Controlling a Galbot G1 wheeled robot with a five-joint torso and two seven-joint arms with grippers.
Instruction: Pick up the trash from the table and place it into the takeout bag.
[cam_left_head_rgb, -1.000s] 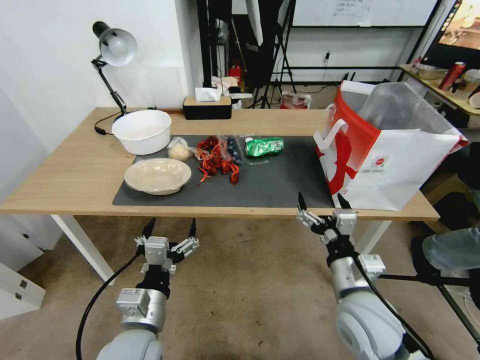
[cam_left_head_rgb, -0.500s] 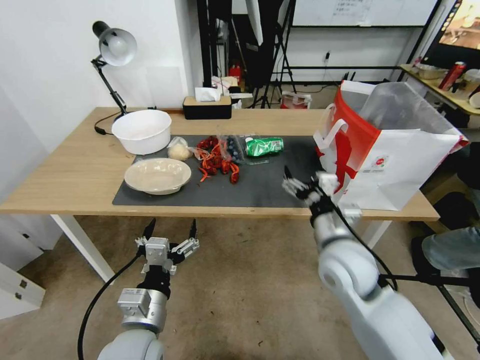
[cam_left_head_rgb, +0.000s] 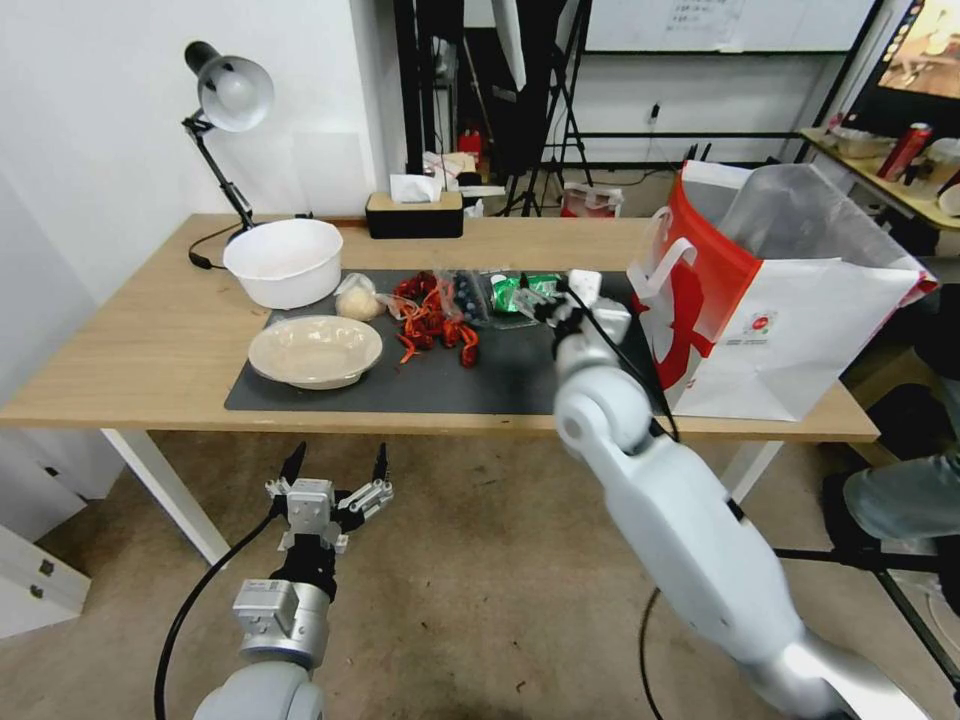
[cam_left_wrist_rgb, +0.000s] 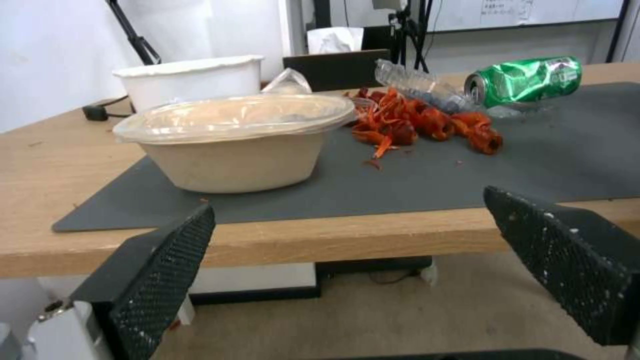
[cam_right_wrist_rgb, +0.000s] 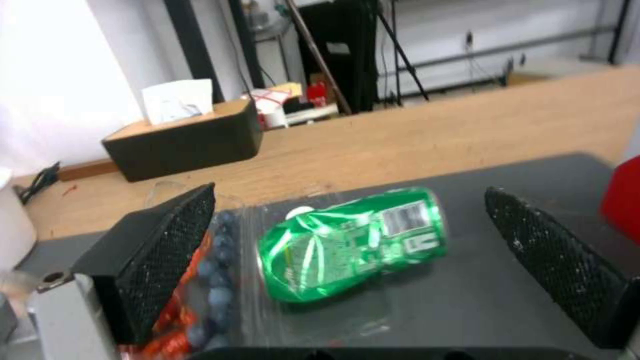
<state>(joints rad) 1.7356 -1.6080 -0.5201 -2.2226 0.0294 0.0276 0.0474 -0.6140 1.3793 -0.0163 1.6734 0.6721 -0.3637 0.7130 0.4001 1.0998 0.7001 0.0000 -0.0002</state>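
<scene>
From the head view, the right gripper (cam_left_head_rgb: 545, 300) reaches over the dark mat (cam_left_head_rgb: 520, 375) toward the crushed green can (cam_left_head_rgb: 512, 291), beside the takeout bag (cam_left_head_rgb: 790, 330); the left gripper (cam_left_head_rgb: 333, 470) hovers in front of the table (cam_left_head_rgb: 130, 350), fingers spread. The left wrist view faces the beige dish (cam_left_wrist_rgb: 237, 142). In the right wrist view, spread fingers (cam_right_wrist_rgb: 160, 245) frame the can for a grasp.

Crushed can (cam_right_wrist_rgb: 351, 242) green — mat (cam_left_head_rgb: 520, 375) dark grey.

bright, even room light here, soft faint shadows on the dark mat (cam_left_head_rgb: 520, 375). head view bows at the edges, wide-lens style. right wrist view is soft, background blurred; glare glints off the crushed green can (cam_right_wrist_rgb: 350, 242).
</scene>
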